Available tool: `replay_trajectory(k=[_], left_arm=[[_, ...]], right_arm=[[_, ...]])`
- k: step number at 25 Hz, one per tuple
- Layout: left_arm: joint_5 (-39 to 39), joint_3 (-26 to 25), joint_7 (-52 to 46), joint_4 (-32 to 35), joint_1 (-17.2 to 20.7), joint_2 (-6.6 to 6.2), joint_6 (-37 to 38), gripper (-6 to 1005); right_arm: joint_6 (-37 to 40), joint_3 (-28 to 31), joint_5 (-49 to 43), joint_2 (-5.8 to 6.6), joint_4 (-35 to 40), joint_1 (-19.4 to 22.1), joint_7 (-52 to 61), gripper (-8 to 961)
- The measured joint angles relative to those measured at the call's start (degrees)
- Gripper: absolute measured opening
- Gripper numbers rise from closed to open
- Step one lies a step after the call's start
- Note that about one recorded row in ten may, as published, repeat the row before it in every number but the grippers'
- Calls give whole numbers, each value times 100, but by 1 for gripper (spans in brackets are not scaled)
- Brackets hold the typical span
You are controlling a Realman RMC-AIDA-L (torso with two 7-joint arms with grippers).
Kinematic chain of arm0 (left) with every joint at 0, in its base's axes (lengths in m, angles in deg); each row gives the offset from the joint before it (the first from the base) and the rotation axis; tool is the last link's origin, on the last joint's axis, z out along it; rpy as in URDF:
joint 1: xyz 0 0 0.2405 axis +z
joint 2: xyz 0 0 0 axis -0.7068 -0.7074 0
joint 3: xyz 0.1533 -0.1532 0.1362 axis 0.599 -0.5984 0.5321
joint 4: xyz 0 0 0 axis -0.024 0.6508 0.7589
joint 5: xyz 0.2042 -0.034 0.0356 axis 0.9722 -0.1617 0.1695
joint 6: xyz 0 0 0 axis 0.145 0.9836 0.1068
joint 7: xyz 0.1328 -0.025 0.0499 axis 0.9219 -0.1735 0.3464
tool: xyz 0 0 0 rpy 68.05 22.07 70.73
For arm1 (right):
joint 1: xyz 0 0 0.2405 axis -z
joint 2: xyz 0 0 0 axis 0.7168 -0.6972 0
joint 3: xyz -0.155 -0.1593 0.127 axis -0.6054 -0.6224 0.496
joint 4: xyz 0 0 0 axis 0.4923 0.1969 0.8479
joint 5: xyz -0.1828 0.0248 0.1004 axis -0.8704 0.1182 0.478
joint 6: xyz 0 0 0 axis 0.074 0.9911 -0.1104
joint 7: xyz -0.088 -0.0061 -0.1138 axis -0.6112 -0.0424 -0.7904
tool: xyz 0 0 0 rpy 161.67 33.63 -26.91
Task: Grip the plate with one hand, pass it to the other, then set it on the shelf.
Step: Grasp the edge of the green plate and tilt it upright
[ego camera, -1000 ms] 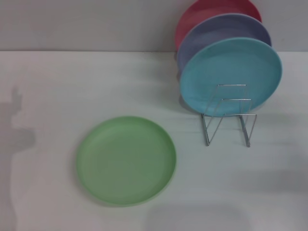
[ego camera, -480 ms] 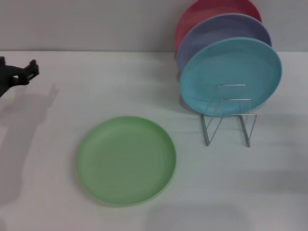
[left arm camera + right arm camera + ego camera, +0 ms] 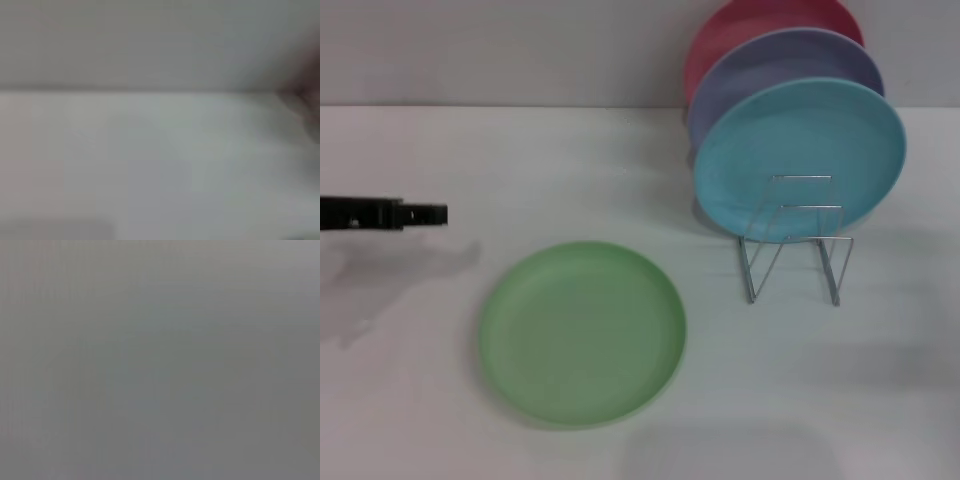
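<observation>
Head view: green plate (image 3: 582, 333) lying flat on the white table (image 3: 570, 170), near its front; left gripper (image 3: 425, 214) reaching in from the left edge, apart from the plate, fingers not readable; wire rack (image 3: 794, 240) standing right of the plate, carrying a turquoise plate (image 3: 798, 150), lavender plate (image 3: 770, 65) and red plate (image 3: 740, 22) upright. Left wrist view: table surface and wall showing. Right wrist view: plain grey showing; right gripper unseen.

Head camera looks forward and down over the desk (image 3: 620, 170); left wrist camera faces low across the same desk toward the wall; right wrist view featureless grey
</observation>
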Motion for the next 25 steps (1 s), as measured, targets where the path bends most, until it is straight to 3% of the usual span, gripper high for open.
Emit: replay_trajectory(k=[1,6,14,25], left_arm=[[22,-240,-114,-9,-129,-5,-598,798],[263,-192,-642,-8,-294,-2,-1220,798],[807,586,-1602,-61,-588,8,-1508,798],[1183,772,-2172,-470,-993,28,-1605,797]], right_arm=[[1,43,3,18,8,-52,0,524],[5,282,3,78,26,-210,0,524],[-40,485,3,217,46,-417,37,523],[-58,600,2,342,53,-522,51,524]])
